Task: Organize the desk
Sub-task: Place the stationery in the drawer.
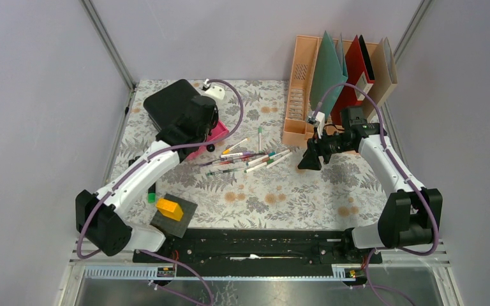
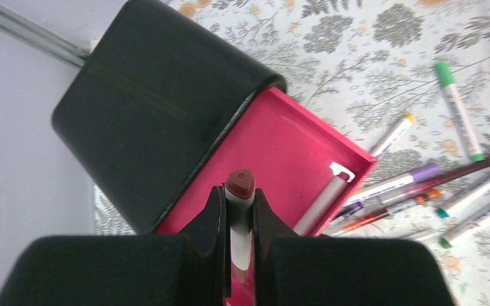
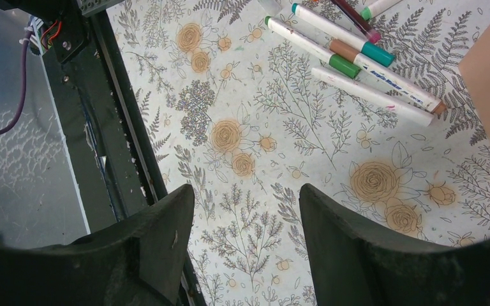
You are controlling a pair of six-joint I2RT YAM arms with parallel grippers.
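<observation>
- Left fingers (image 2: 217,210) pinch a brown-capped marker (image 2: 240,188) above the pink drawer (image 2: 281,140), 10 o'clock.
- Right fingers (image 3: 166,236) hang spread, 2 o'clock.
- Flowered surface (image 1: 281,197), central, looks rigid; loose markers (image 1: 255,159) look light and slick: grip mid-barrel.

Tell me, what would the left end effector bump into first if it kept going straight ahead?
Probably the floor of the open pink drawer: the left end effector, shut on a brown-capped marker, points into it, beside a white marker lying there. Depth is unclear.

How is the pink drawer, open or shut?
Open. The pink drawer sticks out of the black box, so you can see its floor, and a white pen lies inside.
</observation>
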